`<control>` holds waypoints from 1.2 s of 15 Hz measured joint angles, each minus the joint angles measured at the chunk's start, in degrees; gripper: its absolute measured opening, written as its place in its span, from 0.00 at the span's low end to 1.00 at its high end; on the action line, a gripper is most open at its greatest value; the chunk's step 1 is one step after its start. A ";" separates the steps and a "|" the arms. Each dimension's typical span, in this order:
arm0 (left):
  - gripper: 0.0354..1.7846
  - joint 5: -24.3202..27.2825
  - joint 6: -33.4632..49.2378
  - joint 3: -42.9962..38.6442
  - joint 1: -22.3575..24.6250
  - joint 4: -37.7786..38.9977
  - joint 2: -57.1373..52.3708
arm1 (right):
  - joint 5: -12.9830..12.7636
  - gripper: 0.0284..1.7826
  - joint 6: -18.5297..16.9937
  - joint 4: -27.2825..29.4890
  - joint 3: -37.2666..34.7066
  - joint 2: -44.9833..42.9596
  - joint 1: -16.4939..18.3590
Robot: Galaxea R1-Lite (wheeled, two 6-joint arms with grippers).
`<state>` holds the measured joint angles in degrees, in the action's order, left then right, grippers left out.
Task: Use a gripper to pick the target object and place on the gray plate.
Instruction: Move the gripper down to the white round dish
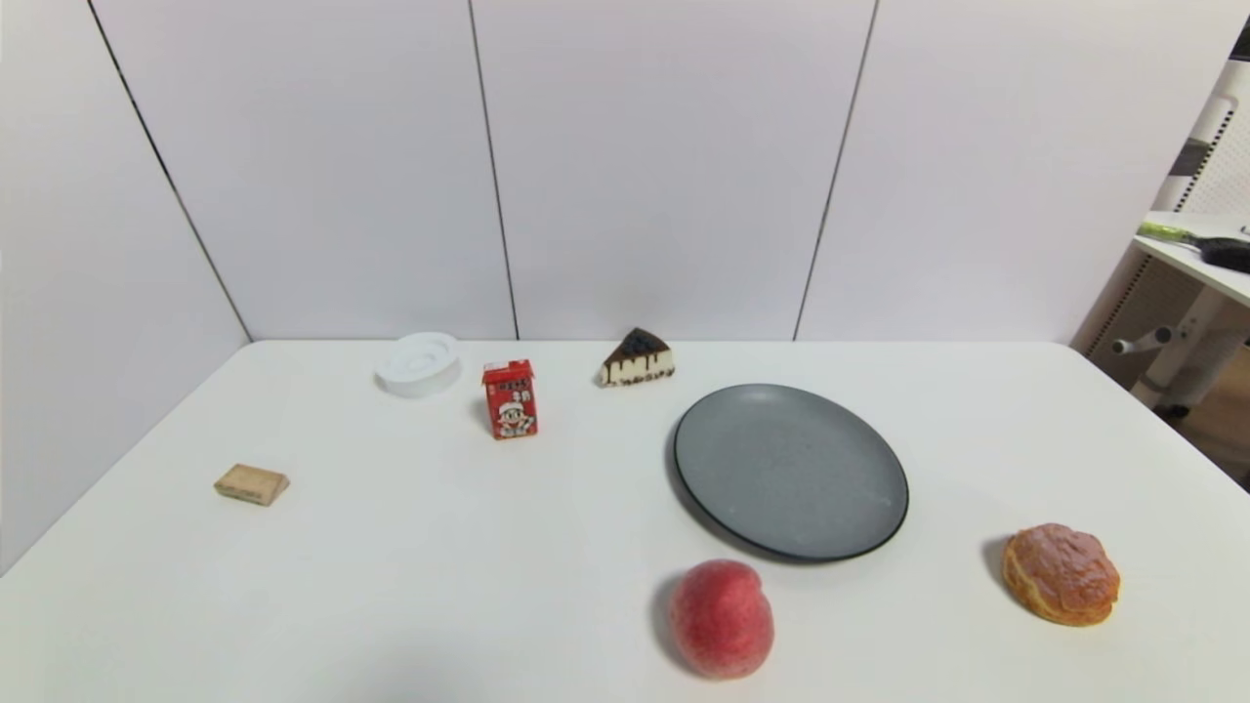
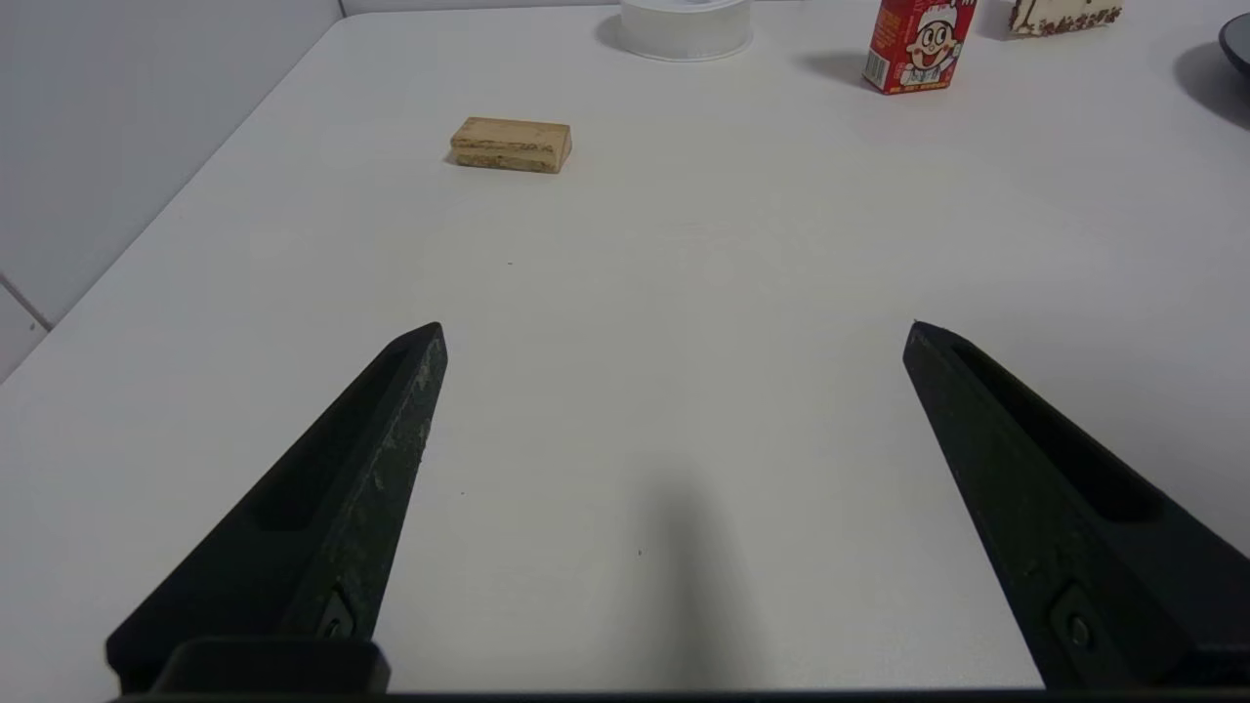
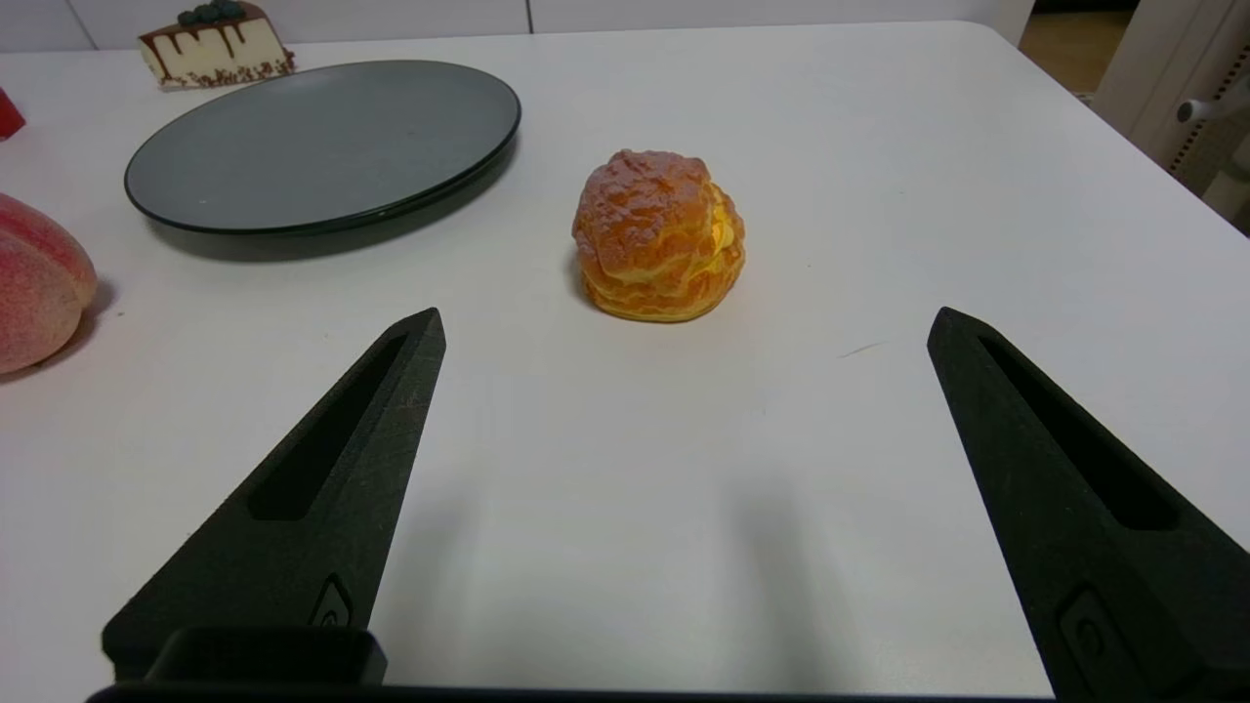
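white disc [image 1: 418, 363] near table [image 1: 391, 586] far edge | gray plate [image 1: 791, 471] mid-right

Even, soft overhead light fills my feeds; the white counter [image 1: 391, 586] reads bright without harsh glare. Shadows stay short and diffuse: a dark crescent hugs the gray plate [image 1: 791, 469], a faint smudge trails the peach [image 1: 721, 618]. The head view bows wall seams outward. Close-up fingers [image 2: 371, 469] look slightly soft.
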<state>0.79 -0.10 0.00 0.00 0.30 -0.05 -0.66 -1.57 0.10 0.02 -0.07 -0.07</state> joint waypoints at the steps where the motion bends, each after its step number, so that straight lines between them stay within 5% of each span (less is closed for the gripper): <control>1: 0.94 -0.02 0.00 0.00 0.00 0.02 0.00 | -0.02 0.96 0.00 -0.02 0.00 0.00 0.00; 18: 0.94 0.17 -3.93 4.51 0.55 0.33 6.00 | -0.02 0.96 0.01 0.00 -0.02 0.00 0.00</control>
<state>0.96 -4.02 4.51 0.55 0.63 5.95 -0.68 -1.56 0.10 0.00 -0.07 -0.07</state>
